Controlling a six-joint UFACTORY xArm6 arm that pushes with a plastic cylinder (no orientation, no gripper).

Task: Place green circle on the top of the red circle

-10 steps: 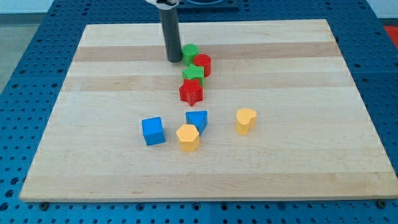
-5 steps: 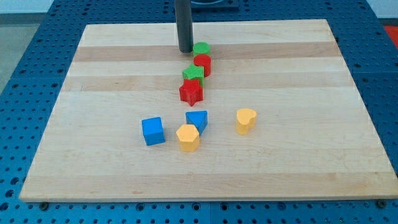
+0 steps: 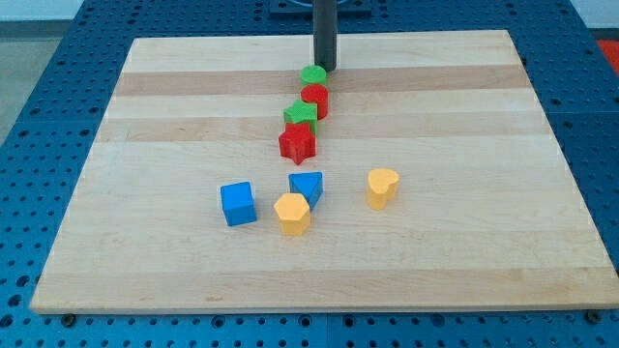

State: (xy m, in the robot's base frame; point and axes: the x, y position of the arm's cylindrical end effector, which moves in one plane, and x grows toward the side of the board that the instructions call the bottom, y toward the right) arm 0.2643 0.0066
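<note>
The green circle (image 3: 312, 75) sits directly above the red circle (image 3: 314, 100) in the view, touching it. My tip (image 3: 325, 67) stands just above and slightly right of the green circle, very close to it. Below the red circle come a green star (image 3: 301, 115) and a red star (image 3: 298, 143), forming a column with the two circles.
A blue cube (image 3: 238, 204) lies at lower left of centre. A blue triangular block (image 3: 307, 187) touches a yellow hexagon (image 3: 292, 214). A yellow heart block (image 3: 383, 188) lies to their right. All sit on the wooden board (image 3: 464, 116).
My tip moved right and up, from the green circle's left side to above it. The green circle was pushed right, from upper left of the red circle to directly above it.
</note>
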